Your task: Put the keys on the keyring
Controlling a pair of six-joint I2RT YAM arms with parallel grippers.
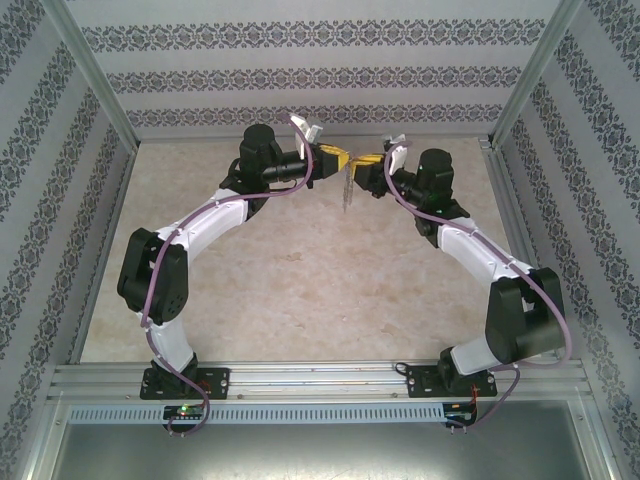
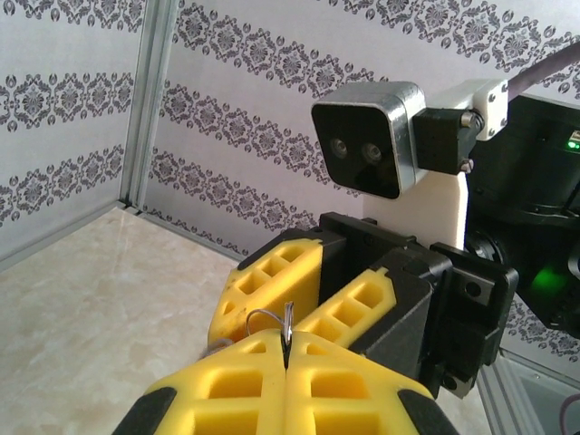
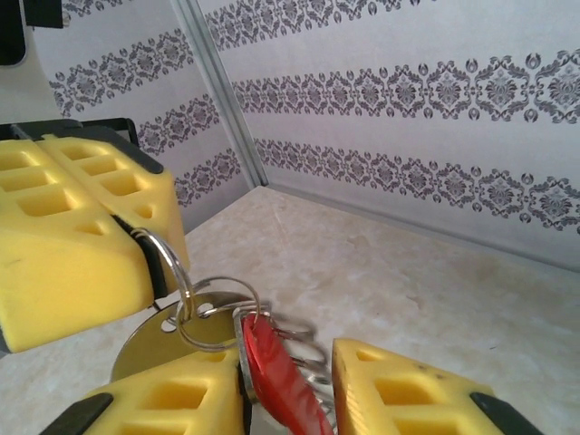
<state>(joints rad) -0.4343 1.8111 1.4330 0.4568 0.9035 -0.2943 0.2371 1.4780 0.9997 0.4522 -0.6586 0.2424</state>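
My two grippers meet above the back middle of the table. The left gripper (image 1: 335, 158) (image 2: 286, 349) is shut on the thin silver keyring (image 2: 268, 317) (image 3: 168, 258), which pokes out past its yellow fingertips. A smaller ring (image 3: 216, 313) and a round metal tag (image 3: 149, 344) hang from the keyring. The red-headed key (image 3: 276, 376) sits between the fingers of the right gripper (image 3: 288, 362) (image 1: 368, 160), leaning on its left finger (image 3: 172, 399). The jaws stand apart, with a gap to the right finger. The bunch dangles between the grippers (image 1: 347, 188).
The beige marbled tabletop (image 1: 300, 290) lies far below both grippers. Patterned walls with metal frame posts (image 1: 95, 85) enclose the back and sides. The right arm's camera housing (image 2: 370, 138) faces the left wrist closely.
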